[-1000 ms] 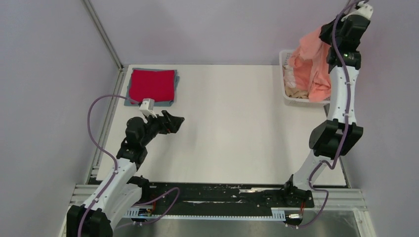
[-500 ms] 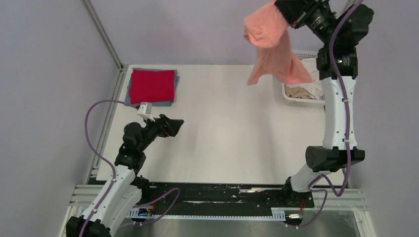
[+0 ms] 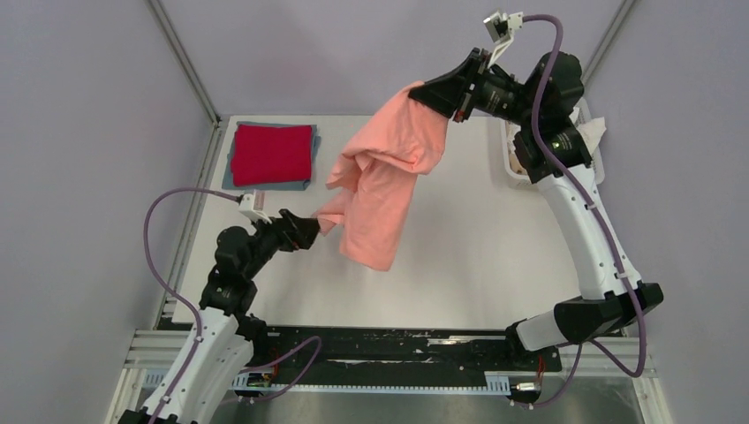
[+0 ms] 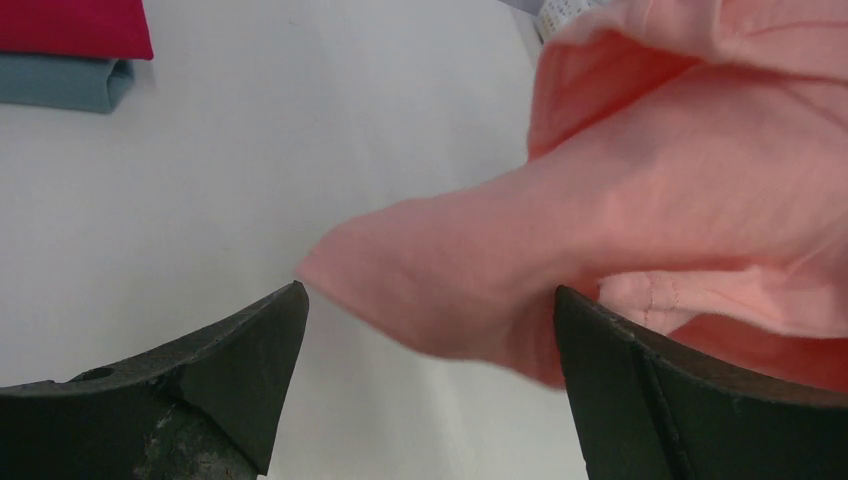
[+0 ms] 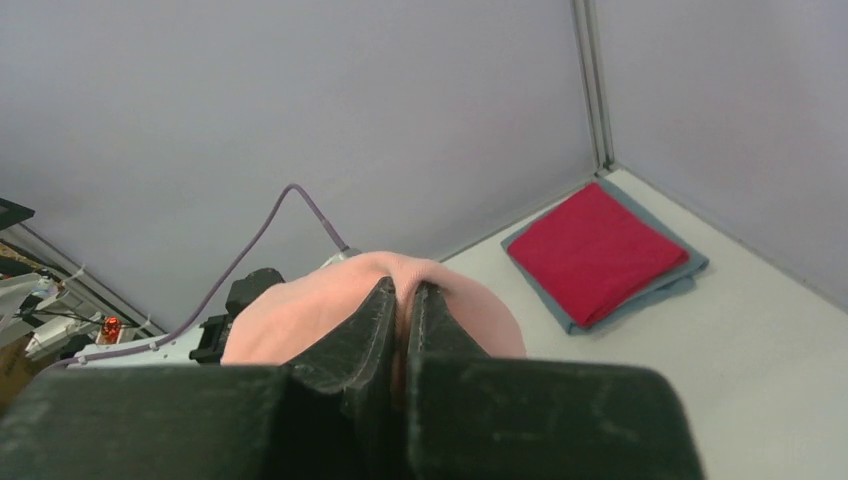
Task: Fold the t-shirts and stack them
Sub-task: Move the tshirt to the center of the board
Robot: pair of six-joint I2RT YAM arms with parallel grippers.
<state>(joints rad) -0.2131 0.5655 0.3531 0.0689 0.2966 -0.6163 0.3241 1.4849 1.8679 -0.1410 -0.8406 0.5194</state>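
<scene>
My right gripper (image 3: pixel 431 91) is shut on the salmon-pink t-shirt (image 3: pixel 389 168) and holds it high over the middle of the table; the cloth hangs down crumpled. In the right wrist view the cloth (image 5: pixel 300 305) is pinched between the closed fingers (image 5: pixel 372 320). My left gripper (image 3: pixel 311 231) is open, with a hanging corner of the pink shirt (image 4: pixel 450 290) between its spread fingers (image 4: pixel 250 350), not clamped. A folded red t-shirt (image 3: pixel 272 153) lies on a folded grey-blue one (image 3: pixel 231 181) at the far left; both also show in the right wrist view (image 5: pixel 598 248).
The white lattice basket (image 3: pixel 510 159) stands at the far right edge, partly hidden by the right arm, with white cloth (image 3: pixel 593 132) sticking out. Metal frame posts and lavender walls close in the table at the back and sides.
The right arm has swung the pink shirt from above the basket leftward and up over the table's middle. The left gripper has barely moved, and the shirt's hanging corner now lies between its fingers.
</scene>
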